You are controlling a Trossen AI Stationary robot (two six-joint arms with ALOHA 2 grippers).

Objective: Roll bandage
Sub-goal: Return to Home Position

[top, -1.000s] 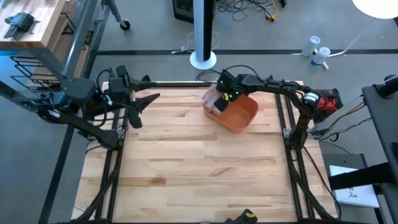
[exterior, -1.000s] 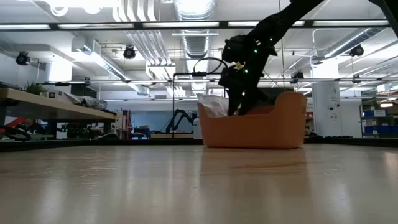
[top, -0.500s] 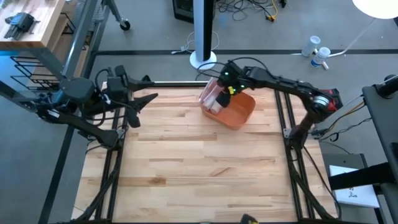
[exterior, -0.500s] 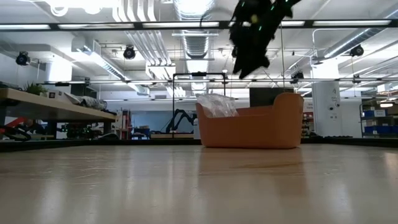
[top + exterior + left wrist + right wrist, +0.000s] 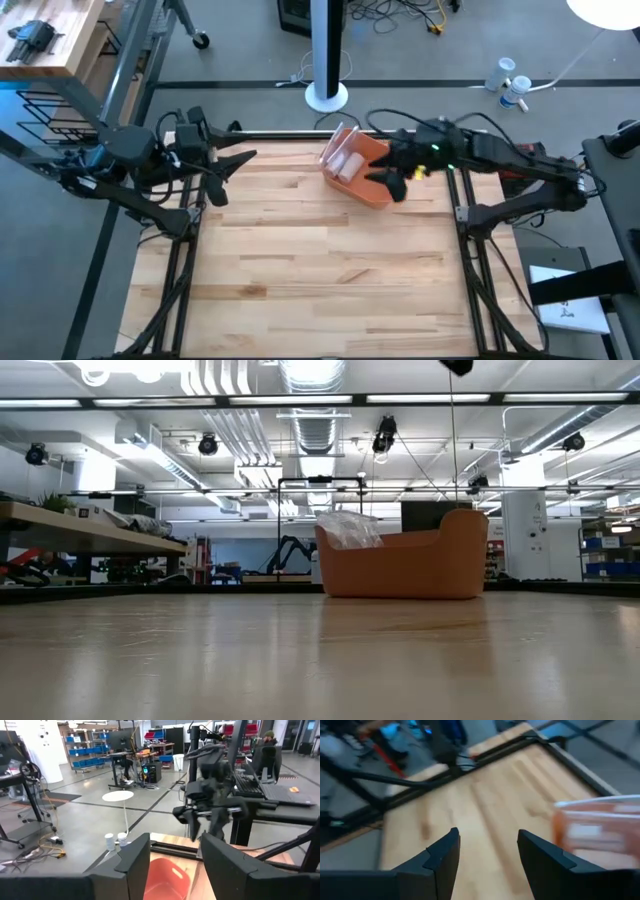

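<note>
The left claw (image 5: 232, 172) hangs over the far left corner of the table (image 5: 300, 260), its fingers partly open with nothing between them. Near the middle of the far edge stands the orange bin (image 5: 372, 165). The clear bag (image 5: 342, 160) lies in the bin's left end, and the low view shows it poking above the rim. The right claw (image 5: 388, 185) hovers high over the bin's right side, well clear of it, with its fingers apart and empty.
</note>
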